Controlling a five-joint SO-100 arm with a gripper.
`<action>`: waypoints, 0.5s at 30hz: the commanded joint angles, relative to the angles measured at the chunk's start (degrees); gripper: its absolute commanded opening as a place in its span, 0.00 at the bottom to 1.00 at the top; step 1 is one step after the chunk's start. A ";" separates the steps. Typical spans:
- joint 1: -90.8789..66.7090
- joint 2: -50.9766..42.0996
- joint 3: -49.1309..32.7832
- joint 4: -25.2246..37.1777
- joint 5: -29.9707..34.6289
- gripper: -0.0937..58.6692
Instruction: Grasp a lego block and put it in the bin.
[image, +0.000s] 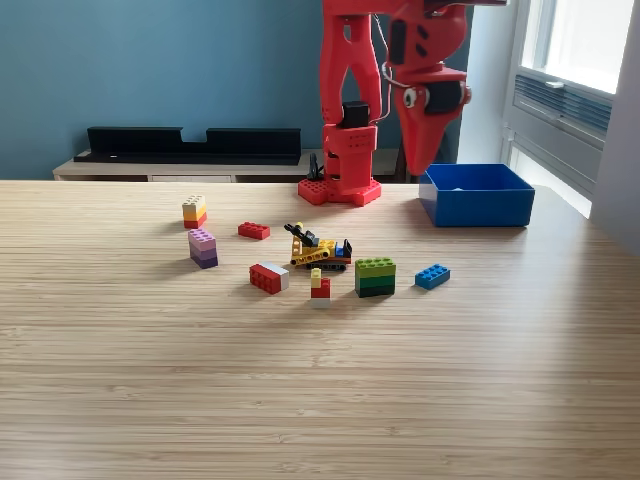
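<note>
- Exterior view: the red arm's gripper (419, 160) hangs pointing down above the back edge of the wooden table (300, 400), its tip just to the view's left of the bin (478, 195) and above that box's near-left corner.
- The jaws look pressed together into one red point, with nothing seen between them.
- The bin, a low blue open box, sits on the table just below and to the view's right of the gripper tip; its inside is mostly hidden by the walls.
- The arm's red base (340, 188) stands to the view's left of the gripper, at the table's far edge.
- Every lego piece lies nearer the camera than the gripper and apart from it:
- a small blue block (432, 276) almost straight in front of the tip;
- a green stack (375, 277) and a red-and-yellow piece (320, 286) further to the view's left;
- a yellow-and-black lego vehicle (318, 249) and a flat red block (254, 231) beyond them;
- a red-and-grey block (268, 277), a purple stack (203, 248) and a yellow-orange stack (194, 211) farthest to the view's left.
</note>
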 joint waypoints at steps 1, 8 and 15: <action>19.60 4.66 -3.87 -5.19 -6.33 0.00; 26.54 4.66 -3.52 -7.47 -10.28 0.00; 26.89 4.66 -3.25 -7.47 -10.63 0.00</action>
